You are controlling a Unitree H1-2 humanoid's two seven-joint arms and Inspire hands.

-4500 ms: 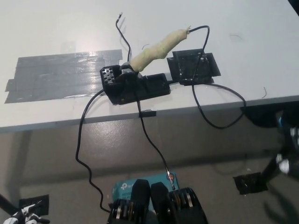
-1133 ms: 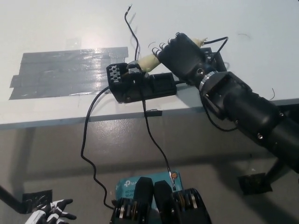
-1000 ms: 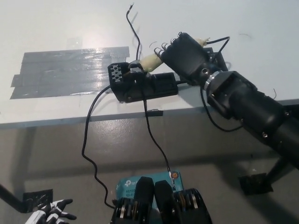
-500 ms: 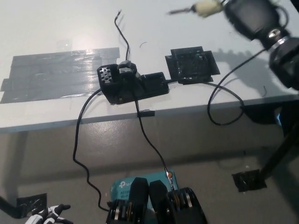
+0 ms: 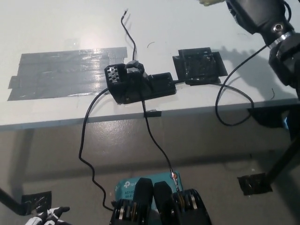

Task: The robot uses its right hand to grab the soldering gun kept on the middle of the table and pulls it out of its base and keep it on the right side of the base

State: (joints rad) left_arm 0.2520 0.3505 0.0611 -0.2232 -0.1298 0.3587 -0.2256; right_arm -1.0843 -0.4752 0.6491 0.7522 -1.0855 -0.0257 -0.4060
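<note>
My black right hand [image 5: 255, 14] is raised at the top right of the head view, shut on the soldering gun [image 5: 210, 2], of which only a cream-wrapped stub shows at the top edge. The gun is out of its black base [image 5: 140, 84], which sits near the table's front edge with its holder empty. The gun's black cable [image 5: 234, 79] loops from the hand down over the table edge. A flat black square pad [image 5: 199, 67] lies just right of the base. My white left hand [image 5: 47, 216] rests low at the bottom left, fingers hard to make out.
Grey tape strips [image 5: 65, 71] cover the white table [image 5: 47, 28] left of the base. Black wires trail from the base, one up the table [image 5: 130, 33], others down to a teal box [image 5: 140, 185] on the floor. Black table feet [image 5: 255, 183] stand on the floor.
Since the earlier pictures my right hand has pulled the soldering gun out of the base and lifted it up and to the right, nearly out of view. The camera has shifted slightly.
</note>
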